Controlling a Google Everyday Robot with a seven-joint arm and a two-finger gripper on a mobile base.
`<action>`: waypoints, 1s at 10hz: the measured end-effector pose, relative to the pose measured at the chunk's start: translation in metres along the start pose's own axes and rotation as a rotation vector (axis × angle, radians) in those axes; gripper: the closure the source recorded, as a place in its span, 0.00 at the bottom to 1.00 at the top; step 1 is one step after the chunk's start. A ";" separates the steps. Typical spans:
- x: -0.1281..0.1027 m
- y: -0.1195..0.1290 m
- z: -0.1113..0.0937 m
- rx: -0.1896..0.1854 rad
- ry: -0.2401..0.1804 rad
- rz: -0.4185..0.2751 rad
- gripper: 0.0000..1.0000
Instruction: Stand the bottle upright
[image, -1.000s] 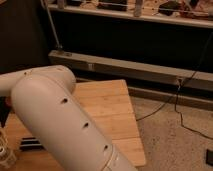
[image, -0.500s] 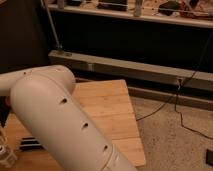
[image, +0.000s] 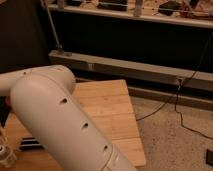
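Clear plastic, the bottle (image: 5, 156) sits at the table's (image: 107, 107) left edge beside the white arm (image: 60, 120). The gripper is out of view, so its state cannot be told.

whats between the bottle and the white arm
Camera view: a flat black ridged bar on the table, between the bottle and the arm. The gripper is out of view.

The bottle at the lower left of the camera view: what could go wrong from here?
1. The bottle is cut by the left border of the view; a small push may take it out of sight.
2. The white arm hides much of the wooden table, and the gripper is not in view, so any grasp cannot be checked.
3. The black ridged bar lies close to the bottle and may be bumped.
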 end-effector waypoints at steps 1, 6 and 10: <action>0.000 0.000 0.000 0.000 0.000 0.000 0.93; 0.000 0.000 0.000 0.000 0.000 0.000 0.52; 0.000 0.000 0.000 0.000 0.000 0.000 0.20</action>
